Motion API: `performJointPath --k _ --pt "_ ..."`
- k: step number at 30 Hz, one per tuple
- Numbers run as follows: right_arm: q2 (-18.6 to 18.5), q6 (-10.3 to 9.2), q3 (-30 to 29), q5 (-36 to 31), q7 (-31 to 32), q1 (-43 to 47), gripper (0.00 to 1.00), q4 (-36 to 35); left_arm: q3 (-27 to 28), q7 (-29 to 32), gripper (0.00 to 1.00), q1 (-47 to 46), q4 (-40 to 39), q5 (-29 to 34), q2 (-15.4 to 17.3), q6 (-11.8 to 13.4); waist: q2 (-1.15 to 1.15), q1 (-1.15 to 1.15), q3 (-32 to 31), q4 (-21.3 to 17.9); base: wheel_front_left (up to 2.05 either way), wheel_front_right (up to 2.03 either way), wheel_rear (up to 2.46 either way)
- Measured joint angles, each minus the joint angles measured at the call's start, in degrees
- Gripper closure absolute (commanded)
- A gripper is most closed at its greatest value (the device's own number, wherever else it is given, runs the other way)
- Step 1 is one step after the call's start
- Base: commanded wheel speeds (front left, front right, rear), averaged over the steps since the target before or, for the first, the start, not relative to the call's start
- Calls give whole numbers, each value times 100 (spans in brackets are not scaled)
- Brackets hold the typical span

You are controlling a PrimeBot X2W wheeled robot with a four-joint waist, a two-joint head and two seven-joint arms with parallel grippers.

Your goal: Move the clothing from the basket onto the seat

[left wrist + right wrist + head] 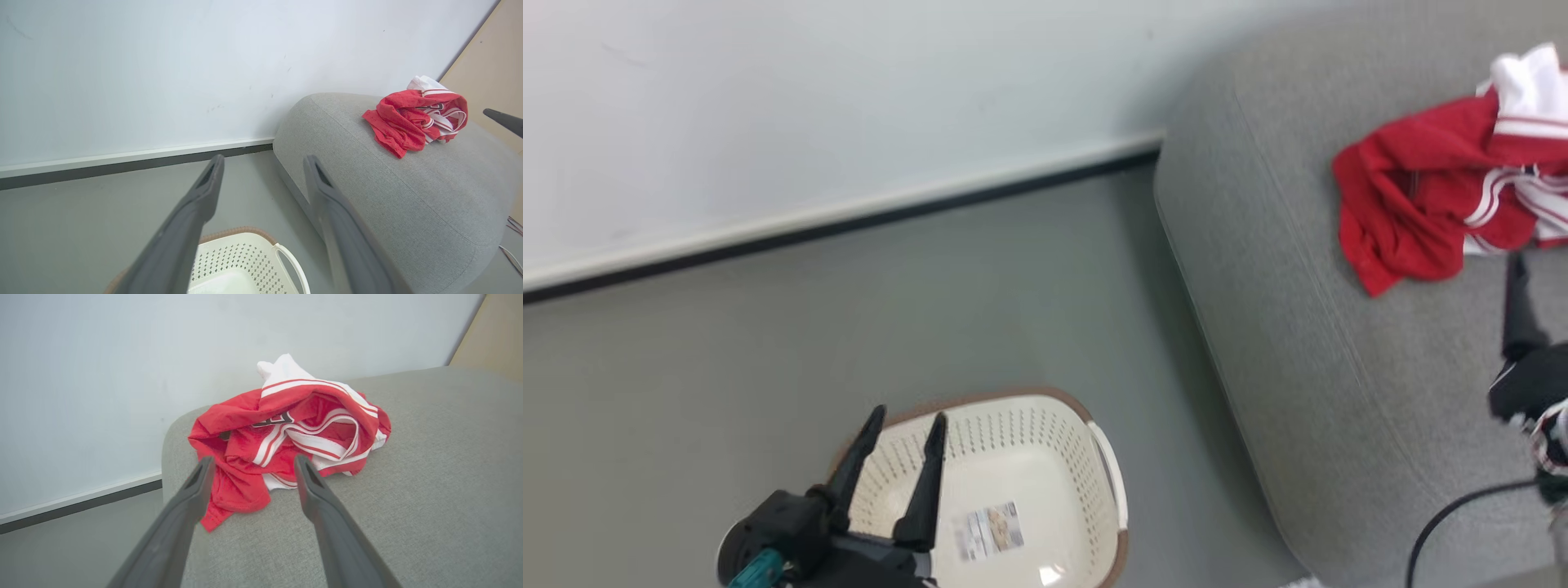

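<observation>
Clothing point(1421, 196) heaped on seat point(1298, 327); basket point(1029, 445) on floor point(849, 327), wall point(768, 98) behind.

head cam looks down; both wrist cams face clothing point(241, 416) on seat point(429, 477), r closer

The clothing point(286, 428) is recorded as soft, crumpled red cloth with a faint sheen and white striped bands. The seat point(429, 477) is covered in coarse woven grey fabric, matt. The basket point(1045, 441) is moulded in smooth cream plastic, perforated, slightly glossy inside; a papery label point(988, 531) is noted. The floor point(931, 294) is seen as smooth and matt, the wall point(122, 61) smooth, faintly scuffed.
</observation>
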Motion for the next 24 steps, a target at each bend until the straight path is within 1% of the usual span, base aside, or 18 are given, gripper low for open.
performJointPath --k 2,6,7,10,14,16,19,22,24 --pt "179 0 -79 -223 7 362 0 -399 269 -1 0 187 74 75 -105 25 0 0 -233 96 0 0 0" --pt "519 0 -125 -588 9 1034 0 -1123 748 1 0 548 193 246 -194 7 0 0 -648 303 0 0 0" --pt "637 0 -151 -631 -5 1201 0 -1298 842 -1 0 608 199 263 -214 -73 0 0 -733 361 0 0 0" --pt "1010 0 -330 -702 -34 1699 0 -1789 1077 0 0 778 249 422 -244 -183 0 0 -940 563 0 0 0" --pt "1650 0 -613 -806 -87 2180 0 -2408 1522 -1 0 939 101 616 -260 -396 0 2 -1133 838 0 0 0" --pt "1872 0 -581 -909 -111 2379 0 -2619 1706 -1 0 1092 79 732 -296 -520 0 1 -1213 952 0 0 0" --pt "2061 0 -311 -1068 -131 2689 0 -2835 1924 -1 0 1241 62 842 -369 -706 0 2 -1315 1092 0 0 0" --pt "2153 0 -40 -1249 -102 2945 0 -2953 2119 -1 0 1413 38 936 -504 -857 1 2 -1411 1179 0 0 0" --pt "2198 0 119 -1334 -80 3080 0 -3028 2269 -1 0 1474 68 1006 -534 -938 0 1 -1463 1209 0 0 0"
